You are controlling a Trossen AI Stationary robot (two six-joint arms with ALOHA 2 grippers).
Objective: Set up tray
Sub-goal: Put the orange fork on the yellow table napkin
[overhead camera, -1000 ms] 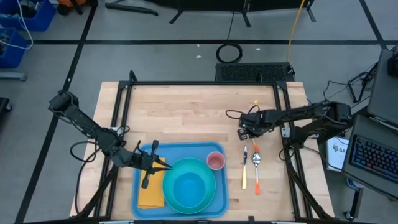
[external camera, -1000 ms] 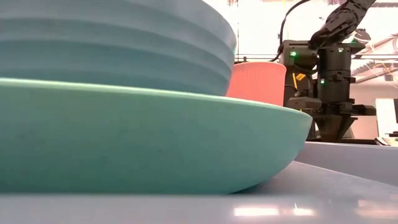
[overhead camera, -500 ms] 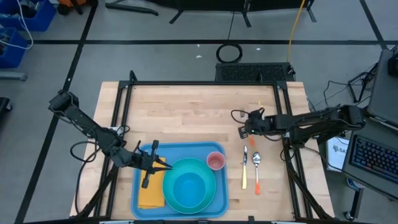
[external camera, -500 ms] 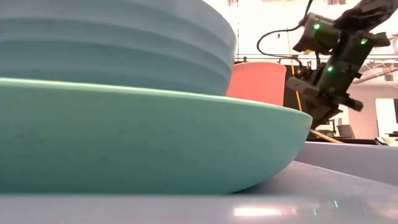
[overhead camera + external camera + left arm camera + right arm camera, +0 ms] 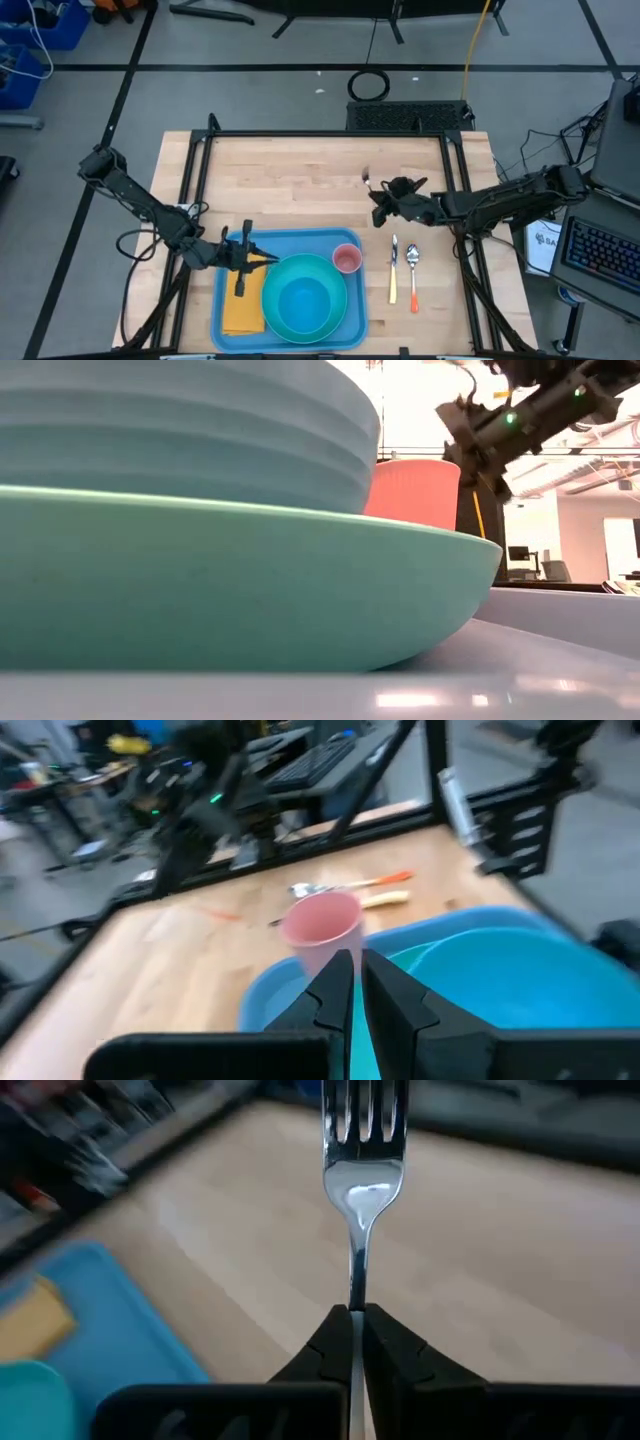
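Observation:
The blue tray point(image 5: 228, 322) lies at the table's near edge. It carries a turquoise plate point(image 5: 340, 308) with a bowl point(image 5: 300, 300) on it, a pink cup point(image 5: 347, 260) and a yellow napkin point(image 5: 243, 312). My right gripper point(image 5: 381, 203) hangs above the bare wood to the far right of the tray, shut on a silver fork point(image 5: 364, 1150). My left gripper point(image 5: 262, 263) is shut and holds nothing; it hovers over the tray's left part and points at the cup point(image 5: 322, 925). My right gripper pinches the fork's slim handle just behind the neck point(image 5: 355, 1292) between its two fingers. The fingers lie along the fork and point almost level, from the table's right toward its left. The tines point(image 5: 366, 177) stick out ahead, and the fork is lifted clear of the table.
A spoon point(image 5: 412, 272) and a yellow-handled knife point(image 5: 393, 272) lie side by side on the wood right of the tray. Bare wood fills the table's far half. A black frame point(image 5: 320, 134) edges the table.
My right gripper has risen and swung toward the table's left, tipping from steeply down to nearly level. It carries the fork, which now points out ahead of it, clear of the wood. The left arm has kept its place.

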